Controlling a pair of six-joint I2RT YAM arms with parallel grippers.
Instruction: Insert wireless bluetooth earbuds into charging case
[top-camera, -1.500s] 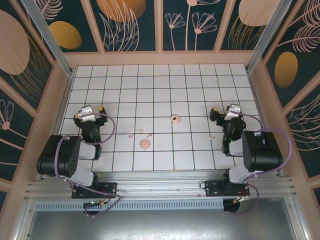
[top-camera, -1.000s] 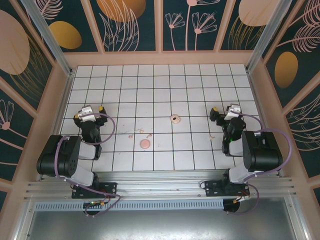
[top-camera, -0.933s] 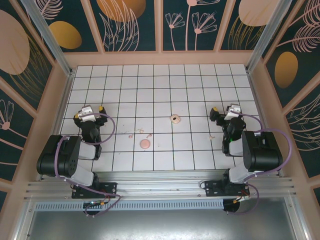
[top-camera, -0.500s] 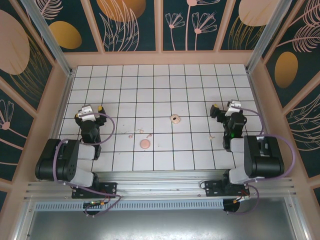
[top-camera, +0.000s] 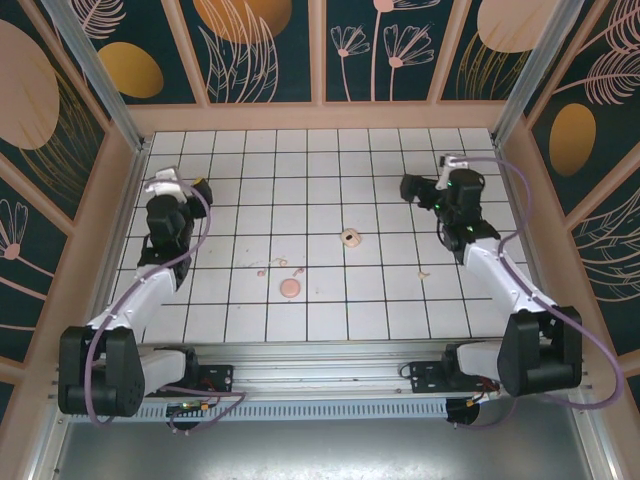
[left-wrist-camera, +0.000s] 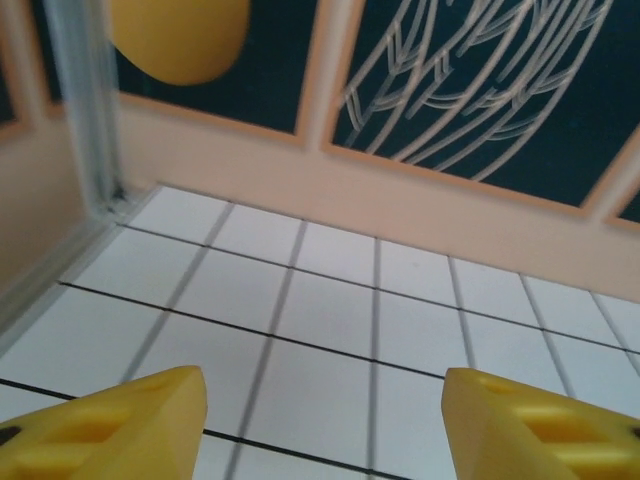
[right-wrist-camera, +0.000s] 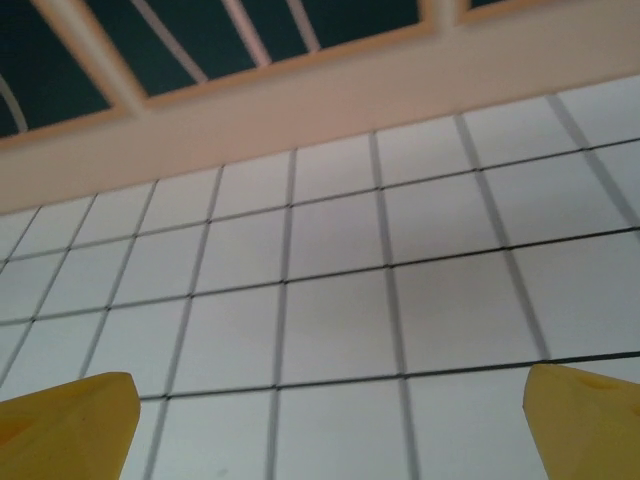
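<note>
Two tiny pale pink earbuds (top-camera: 298, 270) lie on the white tiled desk (top-camera: 380, 300) left of centre, just above a round pink disc (top-camera: 290, 288). The small round pink charging case (top-camera: 350, 237) sits near them, to the right. The left gripper (left-wrist-camera: 320, 430) and the right gripper (right-wrist-camera: 325, 420) hover well apart from them, each spread wide and holding nothing.

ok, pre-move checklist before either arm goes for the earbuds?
1. Left tool open, nothing between its fingers: ok.
2. Right tool open, nothing between its fingers: ok.
3. Earbuds found, lying loose on the tiles toward the near edge: ok.
4. A tool positioned over an earbud: not ok; both hang off to the sides, farther back.
5. Case open and ready to receive: cannot tell, too small.
6. Pink disc apart from the earbuds: ok, though close.
</note>
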